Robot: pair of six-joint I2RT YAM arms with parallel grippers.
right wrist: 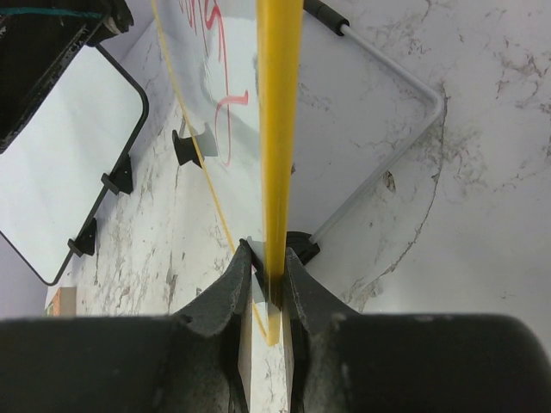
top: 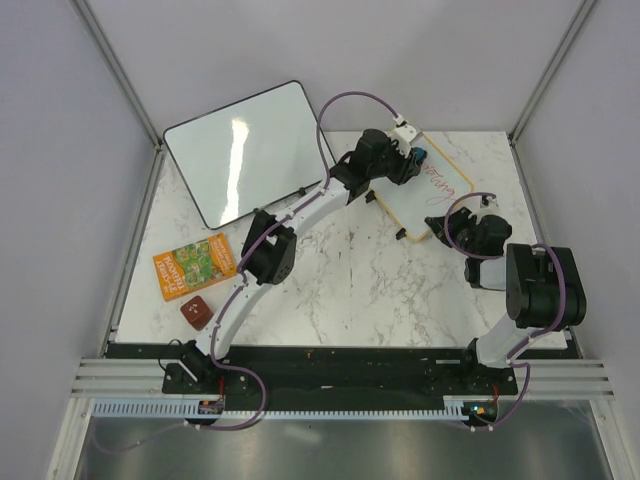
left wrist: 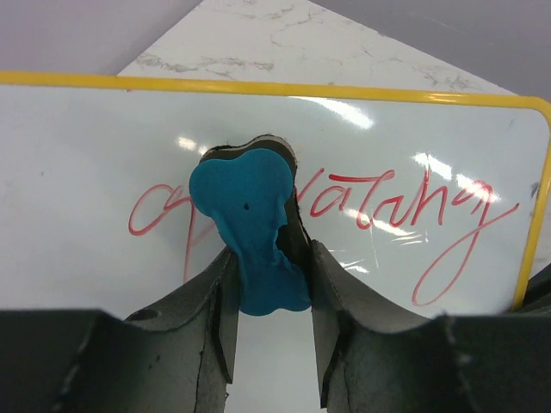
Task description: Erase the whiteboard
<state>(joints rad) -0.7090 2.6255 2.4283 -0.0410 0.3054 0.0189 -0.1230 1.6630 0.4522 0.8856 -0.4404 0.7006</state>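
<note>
- The whiteboard (left wrist: 86, 172) stands tilted up on the table (top: 350, 290), at the far right side
- It has a thin yellow frame, and red writing (left wrist: 387, 206) runs across its face
- The right gripper (right wrist: 267, 254) is nearly closed; its two jaws pinch the yellow edge of the whiteboard at a low corner and hold it up
- The left gripper (left wrist: 271, 258) is about half closed; its jaws squeeze a blue eraser (left wrist: 250, 215) between them
- The eraser points straight at the face of the whiteboard and seems to touch it, right on the line of red writing
- The writing runs sideways along the long way of the whiteboard
- A little of it is to the left of the eraser and most of it is to the right, going on toward the rounded corner
- So I think the next move is a wipe sideways, along the writing, with the left arm
- The left arm is the one at the writing; the right arm only keeps the whiteboard steady
- All the red writing I can see is there, so the wiping looks like it is only at the start
- A bigger board with a black frame (top: 245, 150) leans at the far left, well apart from this one
</note>
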